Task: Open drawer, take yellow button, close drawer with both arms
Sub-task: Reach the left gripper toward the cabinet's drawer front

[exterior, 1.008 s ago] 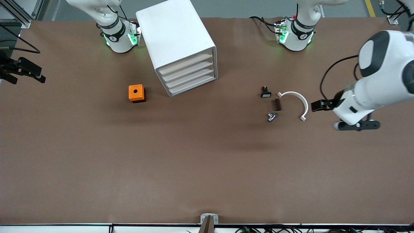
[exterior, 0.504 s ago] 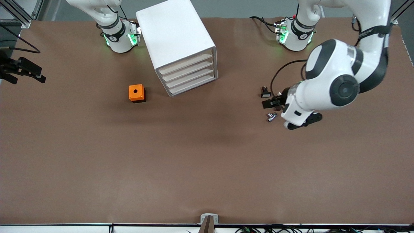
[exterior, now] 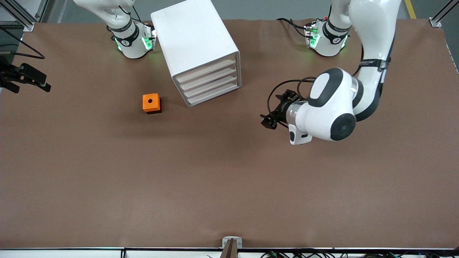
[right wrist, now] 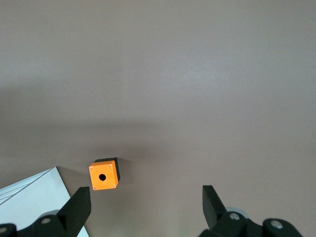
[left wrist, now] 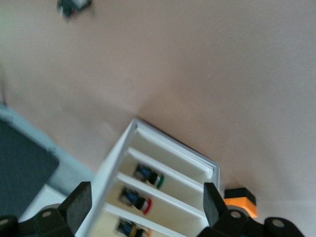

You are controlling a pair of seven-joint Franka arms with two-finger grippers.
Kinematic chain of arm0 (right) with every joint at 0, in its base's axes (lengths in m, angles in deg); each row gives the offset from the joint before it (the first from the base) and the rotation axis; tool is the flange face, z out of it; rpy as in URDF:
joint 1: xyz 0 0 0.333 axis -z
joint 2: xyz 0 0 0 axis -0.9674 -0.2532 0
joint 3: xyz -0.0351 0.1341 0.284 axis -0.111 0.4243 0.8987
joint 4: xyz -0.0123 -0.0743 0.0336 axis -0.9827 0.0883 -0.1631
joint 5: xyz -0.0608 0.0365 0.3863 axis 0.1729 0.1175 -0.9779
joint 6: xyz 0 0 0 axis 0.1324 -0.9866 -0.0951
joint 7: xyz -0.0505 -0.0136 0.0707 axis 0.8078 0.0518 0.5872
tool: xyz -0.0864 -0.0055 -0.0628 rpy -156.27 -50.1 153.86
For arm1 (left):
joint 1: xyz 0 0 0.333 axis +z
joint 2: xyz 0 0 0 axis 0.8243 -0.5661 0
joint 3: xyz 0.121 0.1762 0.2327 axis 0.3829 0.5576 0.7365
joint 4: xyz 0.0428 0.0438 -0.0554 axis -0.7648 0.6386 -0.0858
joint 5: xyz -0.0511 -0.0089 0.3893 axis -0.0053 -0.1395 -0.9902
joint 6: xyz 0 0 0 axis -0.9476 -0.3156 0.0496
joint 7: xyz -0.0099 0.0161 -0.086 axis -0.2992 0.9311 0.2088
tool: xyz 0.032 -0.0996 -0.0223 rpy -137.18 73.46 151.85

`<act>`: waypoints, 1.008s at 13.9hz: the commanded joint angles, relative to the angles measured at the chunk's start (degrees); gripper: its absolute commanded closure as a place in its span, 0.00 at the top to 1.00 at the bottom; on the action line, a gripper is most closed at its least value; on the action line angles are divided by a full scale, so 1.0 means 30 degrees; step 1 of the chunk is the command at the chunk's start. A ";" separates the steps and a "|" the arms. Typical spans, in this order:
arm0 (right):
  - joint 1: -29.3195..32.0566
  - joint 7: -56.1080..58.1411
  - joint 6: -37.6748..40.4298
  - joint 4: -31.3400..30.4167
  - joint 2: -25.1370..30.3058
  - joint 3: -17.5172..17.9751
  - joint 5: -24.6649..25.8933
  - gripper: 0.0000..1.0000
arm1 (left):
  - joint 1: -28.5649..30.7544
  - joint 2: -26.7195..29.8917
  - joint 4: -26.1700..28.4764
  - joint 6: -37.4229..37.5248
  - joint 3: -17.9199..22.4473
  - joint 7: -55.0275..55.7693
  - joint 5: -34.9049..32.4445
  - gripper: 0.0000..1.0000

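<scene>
I've swung the left arm in from its own end of the table; the left gripper (exterior: 268, 121) now hangs over bare table in front of the cabinet (exterior: 195, 46), where a second ago it was out past the small loose parts. Fingers (left wrist: 79, 206) spread wide, nothing in them. That puts me on the approach to the drawer (exterior: 206, 70), the top one of four, not yet opened. The left wrist view looks straight into the cabinet front: small parts lie in the lower trays, one with a green tip (left wrist: 149, 176), one with a red tip (left wrist: 134, 199). The button itself I can't make out clearly; I judge it sits in the top drawer, which shows a part with a yellow-orange tip from here. The right gripper (right wrist: 145, 210) waits high off the right arm's end of the table, released and empty. Orange box (exterior: 151, 103) sits beside the cabinet, toward the right arm's end, apart from it. The left arm's bulk now covers the loose parts. Path from left gripper to drawer front looks free. The cabinet stands angled, so the gripper must square up to it first.
</scene>
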 commanded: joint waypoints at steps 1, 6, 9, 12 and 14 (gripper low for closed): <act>0.0152 0.0143 0.0141 -0.0019 0.0216 0.0114 -0.0051 1.00 | -0.0287 -0.1217 -0.0945 0.1544 -0.0369 0.4690 0.1535 0.99; 0.0181 0.0114 0.0170 -0.0019 0.0216 0.0085 -0.0051 1.00 | -0.0228 -0.2800 -0.1210 0.3894 -0.1249 1.1171 0.3941 0.99; 0.0181 0.0143 0.0170 -0.0019 0.0216 0.0085 -0.0051 1.00 | -0.0140 -0.3943 -0.1180 0.3895 -0.1280 1.4016 0.5231 0.99; 0.0181 0.0114 0.0404 0.0010 0.0216 0.0085 -0.0051 1.00 | -0.0053 -0.4792 -0.1063 0.3895 -0.1543 1.6415 0.6693 0.97; 0.0181 0.0114 0.0405 0.0010 0.0216 0.0085 -0.0051 1.00 | -0.0052 -0.5466 -0.1092 0.3895 -0.1573 1.7651 0.7864 0.87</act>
